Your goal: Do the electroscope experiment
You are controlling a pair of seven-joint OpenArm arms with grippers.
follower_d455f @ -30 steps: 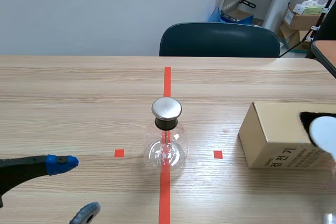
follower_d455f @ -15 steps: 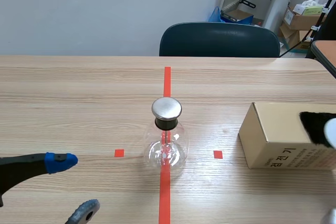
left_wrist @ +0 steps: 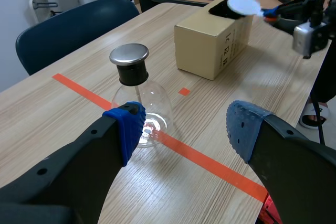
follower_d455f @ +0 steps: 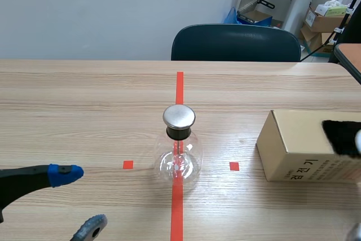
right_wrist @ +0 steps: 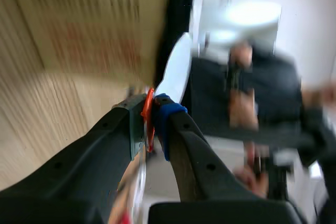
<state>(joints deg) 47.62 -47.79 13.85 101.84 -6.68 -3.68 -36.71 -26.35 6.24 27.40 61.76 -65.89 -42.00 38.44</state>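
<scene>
Pinching the thin orange-red grip of the white disc (right_wrist: pixel 176 72) (left_wrist: pixel 244 4), my right hand (right_wrist: pixel 149 116) (left_wrist: pixel 273 15) had its two fingers pressed together on it, and the disc stood up just past the fingertips. A second before, the scene view had shown most of the disc over the near end of the cardboard box (follower_d455f: pixel 299 145) (left_wrist: pixel 212 40). By this moment that hand had drawn off sideways, away from the flask, and only a pale sliver of disc was left at the frame's edge.

My left hand (follower_d455f: pixel 79 201) (left_wrist: pixel 184 129) was partly open, with a blue pad on one finger, a grey one on the other and nothing between them. It had barely shifted in that second.

The electroscope (follower_d455f: pixel 179 150) (left_wrist: pixel 137 103), a round glass flask with a black neck and a metal cap, stood upright on the red tape line. It was ahead of my left hand, just beyond the blue pad, untouched and where it had been. Farther out, toward my right hand, lay the box, with the disc held over its top. Beyond the table stood a dark blue chair (follower_d455f: pixel 236 42) (left_wrist: pixel 68 24).

My right wrist view was smeared. I made out the box's side beside the fingers and dark shapes past the disc, but not what those were. The scene view cut off nearly all of my right hand and the box's far end. A black patch sat on the box top, and I could not tell what it was. The parts inside the flask were too small to read.
</scene>
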